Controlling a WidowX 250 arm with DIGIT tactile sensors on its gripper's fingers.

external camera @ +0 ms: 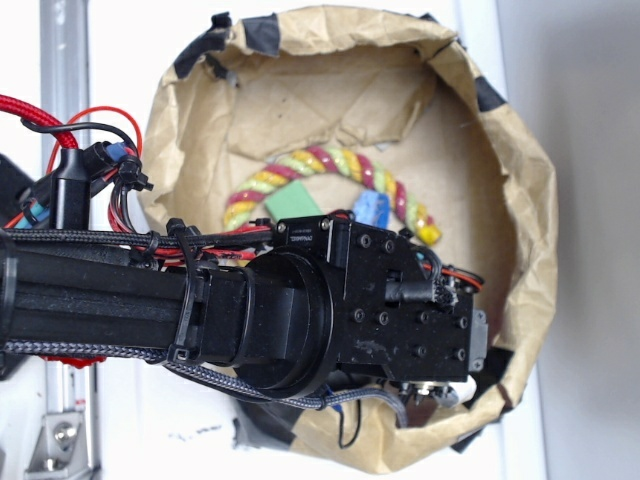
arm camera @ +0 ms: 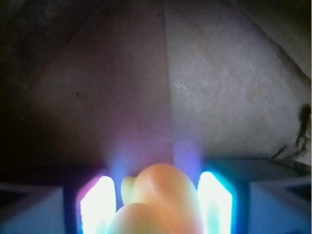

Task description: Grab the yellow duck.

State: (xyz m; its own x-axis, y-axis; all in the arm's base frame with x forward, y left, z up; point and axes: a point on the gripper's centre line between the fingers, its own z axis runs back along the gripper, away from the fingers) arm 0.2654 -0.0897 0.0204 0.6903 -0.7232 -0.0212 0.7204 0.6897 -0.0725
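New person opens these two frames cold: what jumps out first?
In the exterior view, the black arm fills the lower half, reaching into a crumpled paper bag where a striped rope curls around a green block. In the wrist view, the yellow duck sits low centre between the tool's two glowing fingers; whether they touch it is unclear.

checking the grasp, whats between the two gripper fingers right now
In the wrist view, the yellow duck sits between the glowing fingers of the gripper. The exterior view hides that gap behind the arm.
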